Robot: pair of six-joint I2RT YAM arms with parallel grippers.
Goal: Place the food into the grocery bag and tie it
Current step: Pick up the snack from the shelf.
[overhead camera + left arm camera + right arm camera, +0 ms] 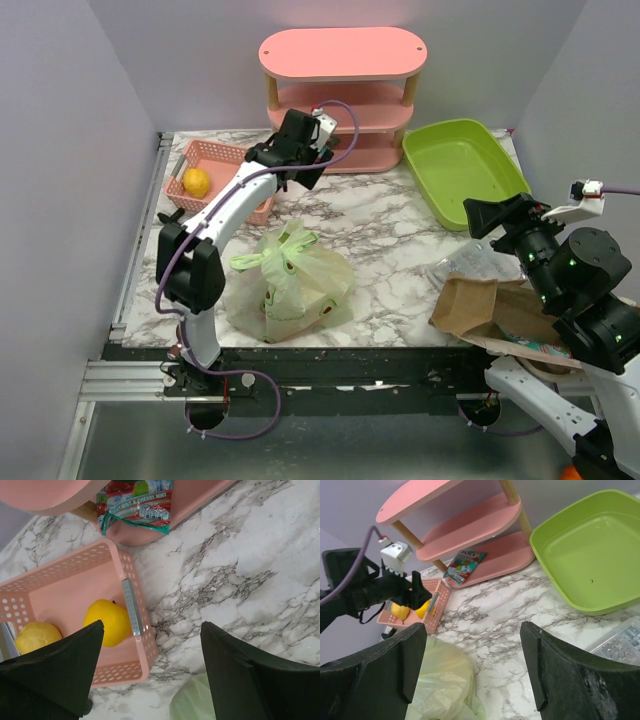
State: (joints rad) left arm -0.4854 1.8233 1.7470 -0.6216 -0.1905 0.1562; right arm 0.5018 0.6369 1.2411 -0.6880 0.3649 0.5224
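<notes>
The pale-green grocery bag (290, 285) with avocado prints sits bulging at the table's front middle. Its handles are bunched together at the top (283, 247). It also shows in the right wrist view (440, 680), and a corner of it in the left wrist view (192, 702). A teal-and-red snack packet (136, 505) lies on the pink shelf's bottom tier (465, 566). My left gripper (268, 158) is open and empty above the table, beside a pink basket (75, 592). My right gripper (490, 215) is open and empty, held high at the right. No other loose food is in view.
The pink basket (215, 180) holds two round yellow fruits (106, 621). A pink three-tier shelf (345, 90) stands at the back. A green tray (465, 170) is at back right. A brown paper bag (480, 305) and clear plastic container (470, 262) lie front right.
</notes>
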